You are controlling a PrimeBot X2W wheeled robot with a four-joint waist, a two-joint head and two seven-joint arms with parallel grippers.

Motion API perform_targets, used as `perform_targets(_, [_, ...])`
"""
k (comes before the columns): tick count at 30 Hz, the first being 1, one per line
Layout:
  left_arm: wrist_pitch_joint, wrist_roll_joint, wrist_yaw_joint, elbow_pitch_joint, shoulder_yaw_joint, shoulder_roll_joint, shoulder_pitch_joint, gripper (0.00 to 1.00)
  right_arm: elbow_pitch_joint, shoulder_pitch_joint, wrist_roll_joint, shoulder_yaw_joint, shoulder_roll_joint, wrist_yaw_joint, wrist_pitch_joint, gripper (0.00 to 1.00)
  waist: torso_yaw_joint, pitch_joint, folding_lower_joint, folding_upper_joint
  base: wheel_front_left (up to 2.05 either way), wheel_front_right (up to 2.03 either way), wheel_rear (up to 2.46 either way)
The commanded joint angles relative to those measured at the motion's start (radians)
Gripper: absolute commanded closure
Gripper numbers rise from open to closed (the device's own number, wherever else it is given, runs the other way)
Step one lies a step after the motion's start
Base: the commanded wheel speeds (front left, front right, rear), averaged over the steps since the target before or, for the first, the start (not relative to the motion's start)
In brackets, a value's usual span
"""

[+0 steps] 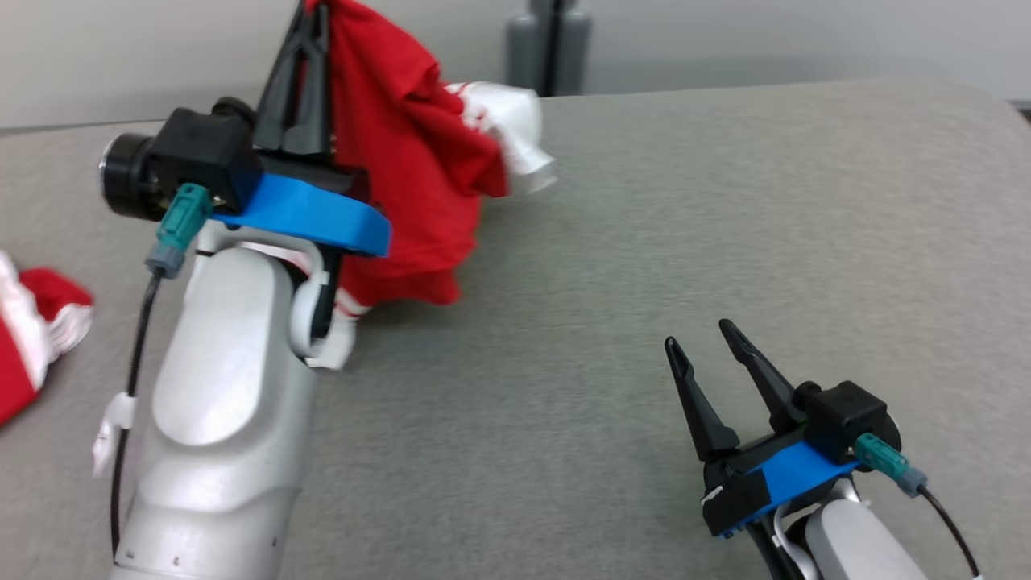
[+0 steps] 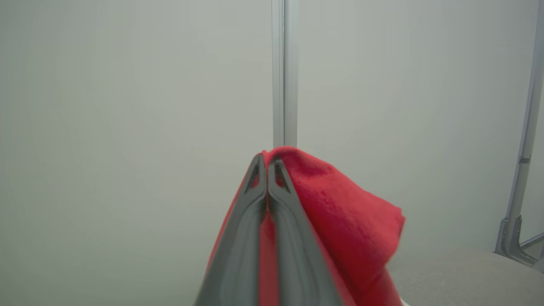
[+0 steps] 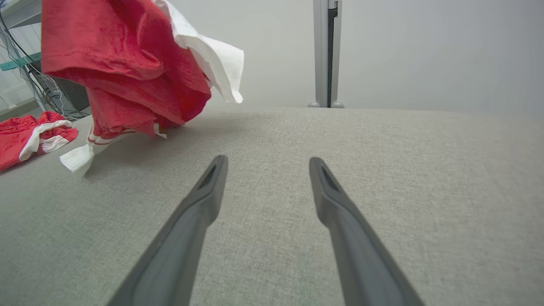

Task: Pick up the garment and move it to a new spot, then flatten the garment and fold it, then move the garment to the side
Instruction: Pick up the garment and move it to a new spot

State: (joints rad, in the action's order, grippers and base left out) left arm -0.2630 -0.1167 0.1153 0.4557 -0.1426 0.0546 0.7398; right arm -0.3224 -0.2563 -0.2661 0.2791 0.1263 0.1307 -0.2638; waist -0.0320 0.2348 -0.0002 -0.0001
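Note:
A red garment (image 1: 403, 153) with white trim hangs bunched from my left gripper (image 1: 310, 20), which is shut on its top edge and raised high above the grey table (image 1: 644, 242). Only the garment's lowest white hem brushes the cloth surface. In the left wrist view the two fingers (image 2: 255, 212) press together with red fabric (image 2: 340, 204) draped over their right side. From the right wrist view the garment (image 3: 123, 63) dangles at upper left. My right gripper (image 1: 709, 346) stands open low at the front right, nothing between its fingers (image 3: 199, 199).
A second red-and-white garment (image 1: 32, 330) lies crumpled at the table's left edge, also seen in the right wrist view (image 3: 29, 131). A grey post (image 1: 548, 40) stands behind the table's far edge. Cables and shelving (image 3: 25, 63) sit beyond the left side.

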Motion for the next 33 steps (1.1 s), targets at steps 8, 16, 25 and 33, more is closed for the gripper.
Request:
perform_targets(8, [-0.003,-0.266,-0.052,-0.038,-0.276,-0.004,-0.057,1.0,-0.008,0.017,0.0,0.017,-0.024,0.0,-0.001,0.0,-0.192,-0.073,0.0002,0.0001,0.0,0.0,0.0])
perform_targets(16, [-0.003,-0.337,-0.152,0.057,-0.402,-0.002,-0.109,0.0,-0.013,0.031,-0.007,0.009,-0.029,0.0,-0.001,0.0,-0.237,-0.079,0.0002,0.0001,0.0,0.0,0.0])
perform_targets(25, [-0.003,-0.245,-0.197,0.058,-0.186,0.014,-0.333,0.0,-0.001,0.076,0.006,-0.039,-0.035,0.0,-0.001,0.0,-0.165,-0.138,0.0002,0.0001,0.0,0.0,0.0])
perform_targets(33, [-0.003,-0.164,-0.18,-0.061,0.033,0.011,-0.624,0.0,-0.01,0.139,0.019,-0.067,-0.04,0.0,-0.001,0.0,-0.065,-0.211,0.0002,0.0001,0.0,0.0,0.0])
